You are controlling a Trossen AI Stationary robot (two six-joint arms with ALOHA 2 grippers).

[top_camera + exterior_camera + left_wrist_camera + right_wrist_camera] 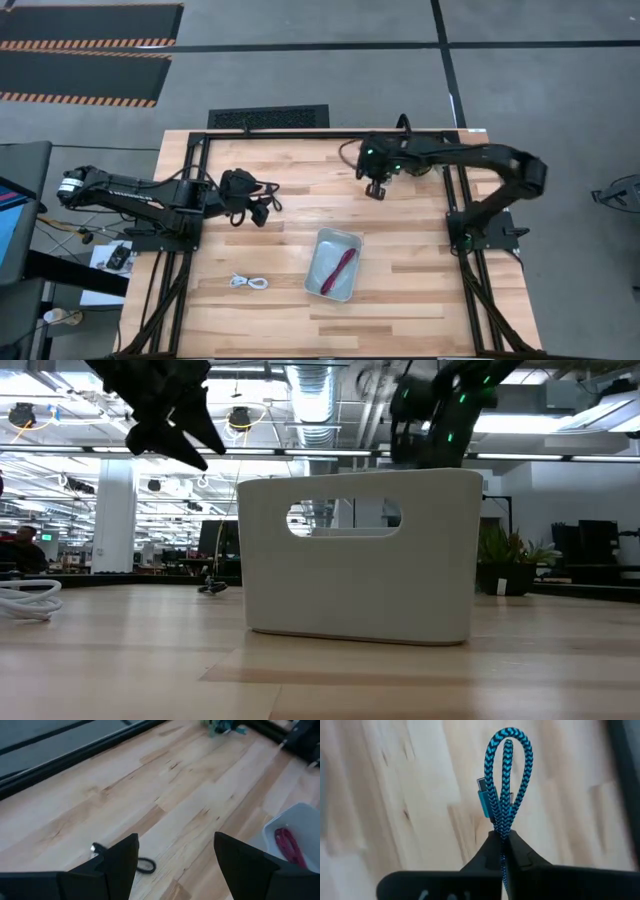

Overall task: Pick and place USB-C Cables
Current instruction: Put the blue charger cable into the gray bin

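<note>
My right gripper (376,188) is over the table's far middle, shut on the teal-blue cable (507,770), which also shows in the left wrist view (221,727). My left gripper (258,207) is open and empty, raised above the table's left part (175,840). The black cable (145,865) lies on the wood just under it, partly hidden by one finger. The magenta-red cable (339,269) lies in the white tray (322,245). The white cable (249,283) lies coiled on the table, left of the tray. My right gripper pinches the folded teal-blue cable between its two fingers, on the strands (503,826) just behind the loop. The loop (510,735) and a plug (484,795) stick out past the fingertips. The cable seems lifted clear of the wood.
The tray stands near the table's middle front and shows in the middle of the low view (360,555). A black frame (300,133) runs along the far edge and both sides. Bare wood lies between the two grippers.
</note>
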